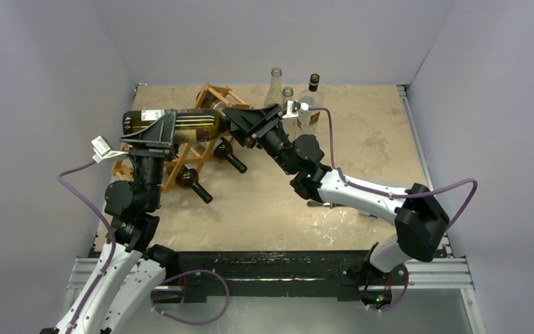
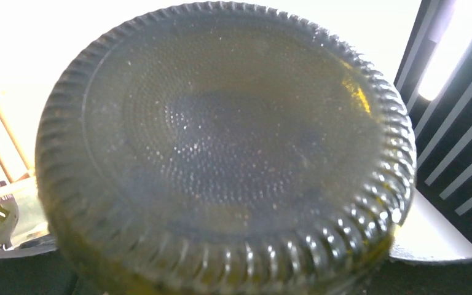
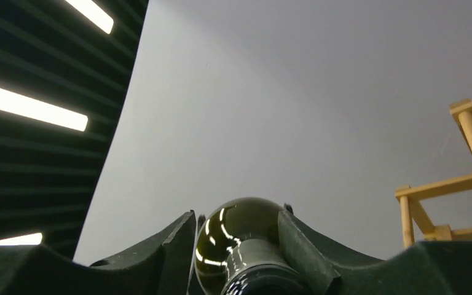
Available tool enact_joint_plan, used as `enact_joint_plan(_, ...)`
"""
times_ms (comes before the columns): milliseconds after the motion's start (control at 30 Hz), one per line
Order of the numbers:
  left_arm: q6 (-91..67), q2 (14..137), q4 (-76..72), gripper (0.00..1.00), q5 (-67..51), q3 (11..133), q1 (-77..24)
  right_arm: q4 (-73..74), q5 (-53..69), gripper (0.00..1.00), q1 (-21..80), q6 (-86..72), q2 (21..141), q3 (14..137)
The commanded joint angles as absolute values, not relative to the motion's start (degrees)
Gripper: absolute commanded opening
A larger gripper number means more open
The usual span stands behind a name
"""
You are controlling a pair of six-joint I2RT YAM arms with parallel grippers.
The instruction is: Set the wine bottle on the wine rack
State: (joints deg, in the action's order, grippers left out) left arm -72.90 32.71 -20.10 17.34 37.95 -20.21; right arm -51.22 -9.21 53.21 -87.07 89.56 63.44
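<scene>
Where the top view gives the whole layout, the wine bottle (image 1: 198, 122) lies on its side, its long axis running left to right across the view. The base end is at the left gripper (image 1: 158, 131) and the neck points into the right gripper (image 1: 235, 117). It lies over the upper bars of the wine rack (image 1: 217, 89); contact with them cannot be made out.

Only the left wrist camera shows the bottle's base (image 2: 227, 160). The dimpled, ridged green disc fills that frame straight ahead of the gripper. No fingers show there, but this gripper has most likely clamped the glass.

Only the right wrist camera shows the neck (image 3: 239, 239). It sits between the two dark fingers (image 3: 175, 246), with a thin dark gap on one side, and whether they press it cannot be told.

In the top view two dark bottles (image 1: 229, 156) lie in the rack's cells below the left gripper, necks toward the table's (image 1: 361, 139) middle. Three upright bottles (image 1: 288, 97) stand just beyond the right gripper.
</scene>
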Motion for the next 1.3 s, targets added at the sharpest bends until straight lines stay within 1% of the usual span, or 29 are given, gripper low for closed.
enact_joint_plan(0,-75.0,30.3,-17.7,0.0,20.2,39.1,-20.3,-53.7,-3.9,0.58,53.9,-80.6,82.6,59.4)
enact_joint_plan(33,-75.4,29.8,-15.8,0.0,20.5,39.6,-20.3,-52.5,-3.6,0.62,53.8,-79.8,81.6,58.2)
enact_joint_plan(67,-75.8,29.3,-14.0,0.0,20.8,40.4,-20.3,-49.7,-3.2,0.7,53.8,-79.2,80.6,57.2)
enact_joint_plan(100,-76.6,28.9,-12.6,0.0,21.0,40.6,-20.3,-47.9,-2.1,0.76,53.8,-78.3,79.9,56.7)
enact_joint_plan(167,-78.4,28.4,-11.8,0.0,20.7,40.6,-20.3,-44.4,1.7,0.82,53.8,-75.7,78.6,55.7)
enact_joint_plan(233,-79.9,28.1,-11.1,0.0,19.9,40.7,-20.3,-39.9,2.6,0.88,53.8,-72.4,77.2,54.8)
enact_joint_plan(400,-80.6,26.9,-3.9,0.0,17.4,43.1,-20.3,-27.8,8.3,0.95,53.8,-56.8,74.0,53.7)
enact_joint_plan(467,-80.6,26.3,-0.6,0.0,17.5,44.0,-20.2,-22.7,13.1,0.97,53.8,-51.2,73.3,54.0)
enact_joint_plan(533,-81.8,26.1,6.1,0.0,18.1,45.0,-20.3,-14.6,14.5,0.99,53.8,-44.2,72.8,56.1)
enact_joint_plan(600,-82.4,26.1,7.6,0.0,18.3,44.9,-20.3,-7.8,13.8,0.99,53.8,-40.4,71.9,56.3)
enact_joint_plan(667,-83.3,26.1,8.5,0.0,18.1,44.6,-20.2,-6.6,15.5,0.99,53.8,-40.5,70.9,54.2)
enact_joint_plan(733,-83.7,26.2,9.9,0.0,17.2,44.8,-20.2,-2.8,14.9,0.99,53.7,-37.3,70.3,54.4)
enact_joint_plan(933,-82.1,27.4,18.7,0.0,10.5,48.7,-20.2,11.4,13.0,0.99,53.8,-22.6,70.7,61.9)
enact_joint_plan(1067,-81.5,27.9,23.9,0.0,6.6,49.8,-20.2,20.9,12.8,0.93,54.1,-15.0,74.5,68.9)
enact_joint_plan(1267,-81.4,28.0,26.5,0.0,1.8,49.2,-20.2,25.4,10.2,0.8,57.4,-9.4,79.6,76.7)
